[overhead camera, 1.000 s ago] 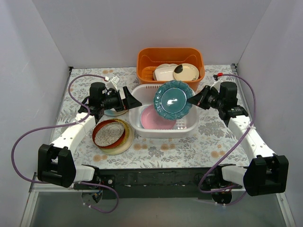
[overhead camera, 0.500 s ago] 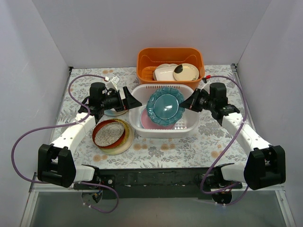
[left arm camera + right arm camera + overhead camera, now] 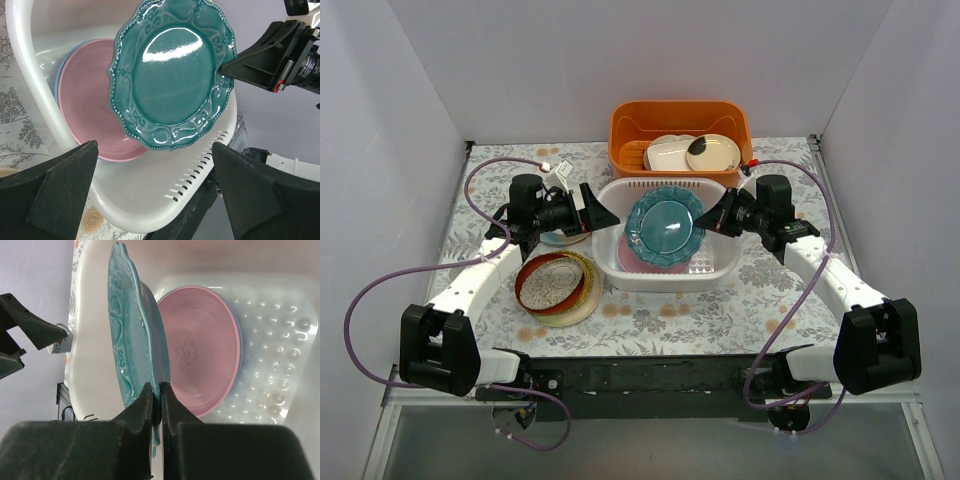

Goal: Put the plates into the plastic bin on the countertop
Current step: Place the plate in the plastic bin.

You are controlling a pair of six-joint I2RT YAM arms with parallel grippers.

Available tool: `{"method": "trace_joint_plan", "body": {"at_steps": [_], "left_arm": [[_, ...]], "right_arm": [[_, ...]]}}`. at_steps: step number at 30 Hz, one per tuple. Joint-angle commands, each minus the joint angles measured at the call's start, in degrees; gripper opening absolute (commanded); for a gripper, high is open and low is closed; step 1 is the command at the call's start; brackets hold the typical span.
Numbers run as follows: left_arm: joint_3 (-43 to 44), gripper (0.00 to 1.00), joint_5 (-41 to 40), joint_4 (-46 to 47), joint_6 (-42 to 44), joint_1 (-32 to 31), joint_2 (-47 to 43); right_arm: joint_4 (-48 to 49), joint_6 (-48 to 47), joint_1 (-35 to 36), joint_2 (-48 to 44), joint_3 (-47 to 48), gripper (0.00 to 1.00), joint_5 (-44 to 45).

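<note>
My right gripper (image 3: 710, 221) (image 3: 156, 387) is shut on the rim of the teal plate (image 3: 665, 225) (image 3: 129, 340). It holds the plate tilted on edge over the white plastic bin (image 3: 665, 283) (image 3: 280, 365). A pink plate (image 3: 628, 258) (image 3: 87, 110) (image 3: 200, 345) lies in the bin on a blue plate (image 3: 56, 82). My left gripper (image 3: 605, 215) (image 3: 154, 145) is open and empty at the bin's left end, facing the teal plate (image 3: 172, 75). A red-rimmed plate (image 3: 550, 282) sits on a yellow woven-look plate on the countertop (image 3: 770, 290) at front left.
An orange basket (image 3: 680, 120) stands behind the bin with a cream plate with a dark blotch (image 3: 713, 152) and a white dish (image 3: 668, 154) in it. Another pale plate (image 3: 560, 238) lies partly hidden under my left wrist. White walls close in the sides and back.
My right gripper has carried the teal plate to the left and lower, over the bin and the pink plate. The left arm has not moved.
</note>
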Motion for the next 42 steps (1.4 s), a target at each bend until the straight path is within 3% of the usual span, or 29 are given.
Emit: {"method": "trace_joint_plan", "body": {"at_steps": [1, 18, 33, 42], "left_arm": [[-0.98, 0.98, 0.13, 0.91, 0.01, -0.08, -0.03], [-1.16, 0.98, -0.04, 1.17, -0.16, -0.08, 0.67], [-1.69, 0.98, 0.31, 2.23, -0.86, -0.08, 1.37], [-1.86, 0.98, 0.57, 2.49, -1.04, -0.08, 1.29]], "right_arm": [[9.99, 2.78, 0.47, -1.92, 2.74, 0.01, -2.50], [10.52, 1.20, 0.91, 2.81, 0.72, 0.01, -3.99], [-0.81, -6.88, 2.84, 12.66, 5.73, 0.01, -3.20], [-4.42, -8.82, 3.90, 12.23, 7.31, 0.01, 1.02]]}}
